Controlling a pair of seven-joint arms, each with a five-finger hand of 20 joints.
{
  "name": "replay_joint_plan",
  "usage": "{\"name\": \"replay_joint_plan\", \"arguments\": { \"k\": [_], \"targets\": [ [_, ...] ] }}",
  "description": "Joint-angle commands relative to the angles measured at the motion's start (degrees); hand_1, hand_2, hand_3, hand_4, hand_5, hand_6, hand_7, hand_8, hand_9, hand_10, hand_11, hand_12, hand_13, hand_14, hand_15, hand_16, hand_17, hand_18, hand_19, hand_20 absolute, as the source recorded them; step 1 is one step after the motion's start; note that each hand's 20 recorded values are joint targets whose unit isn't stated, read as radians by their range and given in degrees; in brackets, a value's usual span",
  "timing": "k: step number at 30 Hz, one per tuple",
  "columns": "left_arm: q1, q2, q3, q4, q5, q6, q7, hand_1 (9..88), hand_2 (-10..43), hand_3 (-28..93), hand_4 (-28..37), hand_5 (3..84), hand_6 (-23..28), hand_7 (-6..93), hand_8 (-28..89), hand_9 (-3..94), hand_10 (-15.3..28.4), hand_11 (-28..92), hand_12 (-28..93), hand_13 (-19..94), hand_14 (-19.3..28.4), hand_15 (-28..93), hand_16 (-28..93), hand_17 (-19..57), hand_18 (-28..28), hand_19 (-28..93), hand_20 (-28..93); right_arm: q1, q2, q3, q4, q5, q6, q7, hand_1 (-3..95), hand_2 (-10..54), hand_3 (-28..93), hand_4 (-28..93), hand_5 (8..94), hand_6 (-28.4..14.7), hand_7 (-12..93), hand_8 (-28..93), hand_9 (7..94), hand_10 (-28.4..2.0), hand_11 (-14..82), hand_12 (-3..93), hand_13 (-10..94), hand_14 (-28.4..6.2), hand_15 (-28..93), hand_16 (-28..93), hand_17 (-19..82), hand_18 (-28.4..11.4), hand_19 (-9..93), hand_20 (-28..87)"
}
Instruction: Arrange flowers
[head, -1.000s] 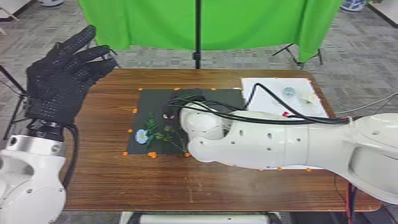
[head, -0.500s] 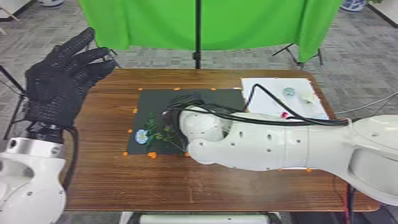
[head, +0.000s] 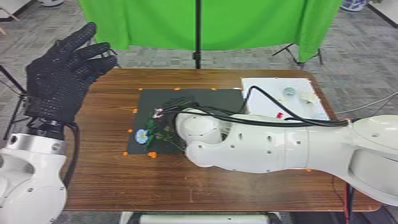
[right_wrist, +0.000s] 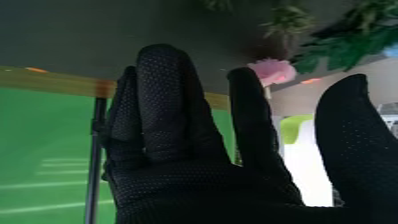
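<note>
While the brown surface (head: 133, 185) carries the dark mat (head: 153, 98), the right robot hand (right_wrist: 200, 185) is over it, fingers straight and open; whether it bears on a stem, I can't tell. Greenery (head: 163, 135) and the blue flower (head: 141, 136) lie just left of it, the pink flower (right_wrist: 274, 71) beside a fingertip. Best: pinch only stem, lower gently, spare the petals.
</note>
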Motion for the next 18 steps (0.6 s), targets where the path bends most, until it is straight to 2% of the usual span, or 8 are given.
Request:
{"name": "replay_joint_plan", "arguments": {
  "k": [1, 6, 10, 15, 17, 18],
  "targets": [
    [0.7, -0.55, -0.08, 0.57, -0.16, -0.06, -0.82, 21.0, 9.3, 77, -28.3, 34.8, 9.3, 12.7, -8, 30.2, 19.8, 28, 11, 24, 28.3, 59, -12, -6.8, 26.4, 63, 17, 1.2, -0.4, -0.2, -1.4, -1.3, 1.3, -1.6, 10.4, 13.1, 83, -24, 38.6, 2.4, 15, -14, 45.2, -23.9, 36.9, 17.4, 38, -20.5, 80, 9, 8, -22.4, 74, 36],
    [1.2, -0.8, -0.5, 0.54, -0.06, 0.18, -1.16, 20.9, 9.2, 77, -28.3, 34.8, 9.2, 12.9, -8, 30.1, 19.9, 28, 11, 24, 28.3, 59, -12, -6.8, 26.4, 63, 17, 2.0, 0.2, -1.2, -1.5, -1.7, 4.3, -0.7, 10.5, 13.2, 83, -24, 42.7, 1.4, 15, -14, 46.9, -23.7, 37.1, 17.2, 40, -20.3, 80, 9, 8, -22.5, 74, 37],
    [2.3, -1.51, -1.22, 0.25, 0.05, 0.73, -2.08, 20.9, 9.2, 77, -28.3, 34.9, 9.2, 12.9, -9, 30.2, 19.9, 28, 11, 24, 28.3, 59, -12, -6.8, 26.4, 63, 17, 2.4, 0.7, -1.7, -1.6, -2.7, 6.1, -0.3, 10.9, 13.6, 84, -23, 47.6, 0.0, 15, -14, 50.5, -23.1, 36.8, 17.1, 42, -20.1, 79, 9, 10, -22.7, 74, 37],
    [5.8, -2.7, -3.11, -0.77, 0.27, 1.52, -2.62, 21.0, 9.2, 76, -28.3, 34.9, 9.3, 12.9, -9, 30.2, 19.9, 28, 11, 24, 28.3, 59, -12, -6.8, 26.4, 63, 17, 2.2, 2.5, -1.2, -2.5, -3.6, 6.1, -0.1, 11.2, 14.0, 84, -23, 51.5, -1.8, 16, -14, 53.2, -22.8, 36.4, 16.9, 44, -19.9, 78, 9, 11, -23.4, 75, 37],
    [7.3, -3.03, -3.62, -1.21, 0.07, 2.37, -2.74, 21.0, 9.3, 76, -28.3, 34.9, 9.3, 12.9, -9, 30.2, 19.9, 28, 11, 24, 28.3, 59, -12, -6.8, 26.4, 63, 17, 1.4, 4.1, -0.2, -3.4, -3.9, 5.9, -0.1, 11.2, 14.0, 84, -23, 51.8, -2.0, 16, -14, 53.4, -22.8, 36.4, 17.0, 44, -19.8, 78, 9, 12, -23.4, 75, 37],
    [8.3, -3.3, -4.17, -1.47, 0.13, 2.42, -2.41, 21.0, 9.3, 77, -28.3, 34.9, 9.3, 12.9, -9, 30.2, 19.9, 28, 11, 24, 28.3, 59, -12, -6.8, 26.4, 63, 17, 1.1, 5.1, 0.6, -4.0, -4.3, 5.9, 0.0, 11.2, 14.1, 84, -23, 51.9, -2.1, 16, -14, 53.7, -22.7, 36.4, 17.0, 45, -19.8, 78, 9, 12, -23.5, 75, 37]
  ]
}}
